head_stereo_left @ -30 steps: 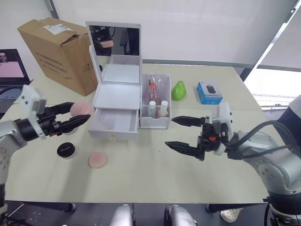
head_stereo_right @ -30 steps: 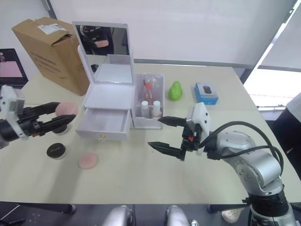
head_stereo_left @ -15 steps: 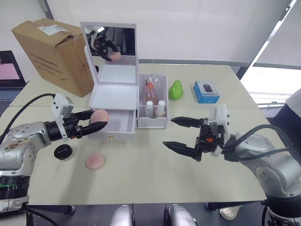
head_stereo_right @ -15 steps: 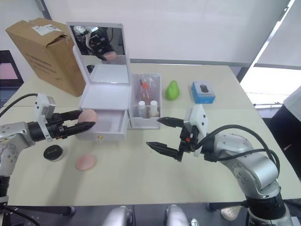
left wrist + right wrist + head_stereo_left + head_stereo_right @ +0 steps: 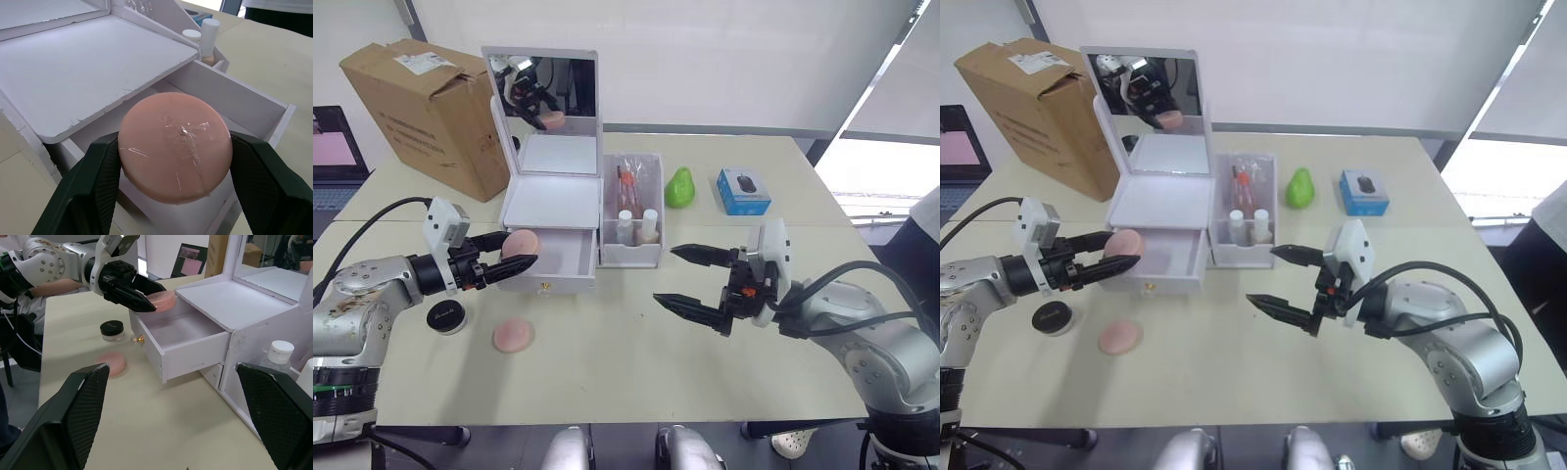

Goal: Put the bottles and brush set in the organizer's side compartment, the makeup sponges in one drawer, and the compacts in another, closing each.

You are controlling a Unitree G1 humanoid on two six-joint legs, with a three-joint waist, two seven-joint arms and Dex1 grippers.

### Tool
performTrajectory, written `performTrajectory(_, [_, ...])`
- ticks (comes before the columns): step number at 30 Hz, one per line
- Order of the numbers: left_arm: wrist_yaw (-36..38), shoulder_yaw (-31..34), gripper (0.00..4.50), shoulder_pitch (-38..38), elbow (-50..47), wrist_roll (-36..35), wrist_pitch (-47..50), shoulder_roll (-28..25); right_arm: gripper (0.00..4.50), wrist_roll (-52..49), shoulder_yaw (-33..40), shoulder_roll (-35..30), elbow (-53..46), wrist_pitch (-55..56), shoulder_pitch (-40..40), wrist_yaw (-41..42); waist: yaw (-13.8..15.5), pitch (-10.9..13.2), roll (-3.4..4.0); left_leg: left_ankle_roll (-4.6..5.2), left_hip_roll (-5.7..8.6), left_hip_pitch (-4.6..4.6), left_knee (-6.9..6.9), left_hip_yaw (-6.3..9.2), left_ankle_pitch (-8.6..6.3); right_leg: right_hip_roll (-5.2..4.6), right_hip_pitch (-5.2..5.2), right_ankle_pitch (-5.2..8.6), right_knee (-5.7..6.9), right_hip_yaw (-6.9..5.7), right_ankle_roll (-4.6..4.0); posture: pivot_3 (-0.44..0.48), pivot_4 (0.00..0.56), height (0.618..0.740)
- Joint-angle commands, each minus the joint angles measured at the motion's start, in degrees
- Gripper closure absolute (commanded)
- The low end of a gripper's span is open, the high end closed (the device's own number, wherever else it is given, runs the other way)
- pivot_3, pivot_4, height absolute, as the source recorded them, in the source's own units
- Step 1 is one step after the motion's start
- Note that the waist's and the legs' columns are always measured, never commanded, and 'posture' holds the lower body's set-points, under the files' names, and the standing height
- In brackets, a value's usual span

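Legible writing is scarce: the cardboard box (image 5: 429, 108) carries a white label and dark print along its side, too small to read. The blue box (image 5: 743, 190) shows a dark mouse picture on top, and the compact (image 5: 446, 315) has small white print on its black lid, unreadable.

The left gripper (image 5: 509, 267) pinches a sponge (image 5: 175, 146) by its edges, a flat round pink puff in crinkled clear film. It hangs at the open upper drawer's (image 5: 554, 258) 9 o'clock corner, over the rim. The drawer is white and bare inside, with a gold knob (image 5: 139, 339) on its front.

A second sponge (image 5: 513, 335) lies flat on the table (image 5: 607, 372), at 7 o'clock from the drawer. The compact sits at 10 o'clock from that sponge, near it but apart, with a pale rim below the lid.

The organizer (image 5: 553, 201) is white, its square mirror lid (image 5: 545, 90) upright, reflecting the gripper and puff. At its 3 o'clock stands the bin (image 5: 634, 213), holding two white-capped bottles (image 5: 637, 223) at the front and the brush set (image 5: 630, 184) behind, orange-pink handles in a clear pouch.

The right gripper (image 5: 688, 277) hovers at 5 o'clock from the bin, fingers spread wide, holding nothing. A green pear-shaped thing (image 5: 681, 187) rests at 3 o'clock from the bin.
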State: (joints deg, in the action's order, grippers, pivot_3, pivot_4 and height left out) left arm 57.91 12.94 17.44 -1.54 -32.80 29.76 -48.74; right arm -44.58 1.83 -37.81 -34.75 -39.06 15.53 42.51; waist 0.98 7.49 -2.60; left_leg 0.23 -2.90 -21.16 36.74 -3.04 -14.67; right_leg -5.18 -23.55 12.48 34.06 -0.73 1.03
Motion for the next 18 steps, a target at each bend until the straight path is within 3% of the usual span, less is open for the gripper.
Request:
performTrajectory(1, [-0.48,1.02,0.62,-0.16,-0.82,0.57,-0.67,-0.04,0.0,-0.41,1.48,0.04,-2.05,1.34,0.23,-0.22,0.01,0.0,0.0,0.0,0.0,0.01,0.0,0.01,0.0,0.0,0.01,0.0,0.0,0.0,0.0,0.0,0.15,0.74])
performTrajectory(3, [-0.98,1.11,0.03,0.14,-0.74,0.67,-0.54,-0.08,0.0,-0.37,1.41,0.18,-1.93,1.43,0.31,-0.3,0.0,0.0,0.0,0.0,0.0,0.01,0.0,0.0,0.0,0.0,0.01,0.0,0.0,-0.01,0.0,0.0,0.15,0.74])
performTrajectory(12, [-0.98,3.43,0.03,0.97,-0.21,-0.62,0.57,-1.04,0.0,-0.23,1.57,0.25,-1.8,1.72,0.29,-0.31,-0.08,0.0,0.0,0.0,0.0,0.0,0.0,0.01,0.0,0.01,0.0,0.0,0.0,-0.01,0.0,0.0,0.15,0.74])
performTrajectory(18, [-0.33,12.2,0.03,-1.57,2.88,-2.12,0.46,-4.03,0.0,0.71,5.49,-1.17,-0.72,2.75,-1.46,-0.57,-0.26,0.0,0.0,0.0,-0.01,0.0,0.0,0.02,0.0,0.02,-0.02,0.0,0.0,-0.01,0.0,0.0,0.15,0.74])
